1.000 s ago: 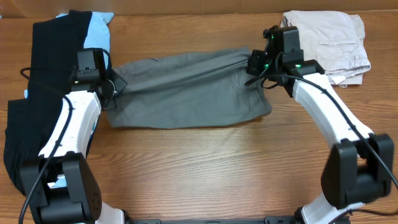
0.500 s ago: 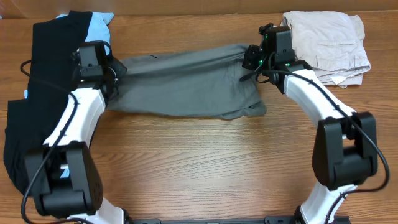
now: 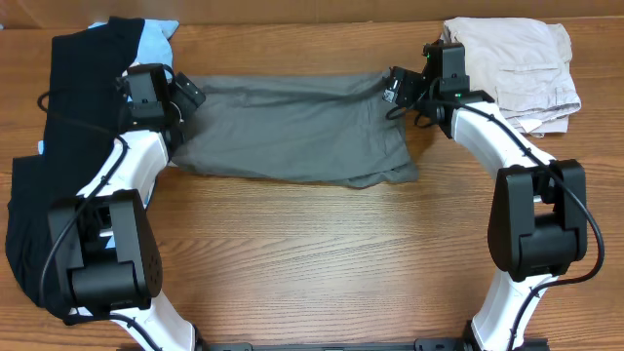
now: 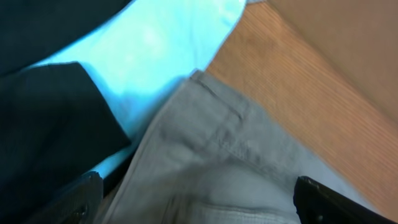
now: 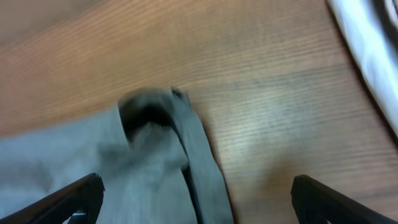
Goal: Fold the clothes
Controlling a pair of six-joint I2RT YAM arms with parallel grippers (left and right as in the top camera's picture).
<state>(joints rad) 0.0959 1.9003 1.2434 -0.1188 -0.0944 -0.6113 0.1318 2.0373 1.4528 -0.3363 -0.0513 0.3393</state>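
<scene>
Compared with the overhead view a second ago, the grey shorts point(image 3: 292, 132) lie farther up the table point(image 3: 312, 263), drawn out flatter between your two arms, and both grippers sit nearer the far edge. The shorts stretch across the middle of the table, one end at the left gripper point(image 3: 185, 96) and the other at the right gripper point(image 3: 395, 86). Each claw has its fingers spread wide and clamps nothing. In the left wrist view the fingertips point(image 4: 78, 198) flank a stitched edge of the shorts; in the right wrist view the fingertips point(image 5: 71, 198) frame a bunched corner of the cloth. Whether any pad touches the fabric cannot be told, since both wrist views are blurred. The left wrist view alone shows that stitched edge lying against the light-blue garment point(image 4: 168, 50) and the black garment point(image 4: 43, 124). The overhead view alone shows the beige shorts point(image 3: 517, 68) whole, piled at the far right, apart from the grey pair.
</scene>
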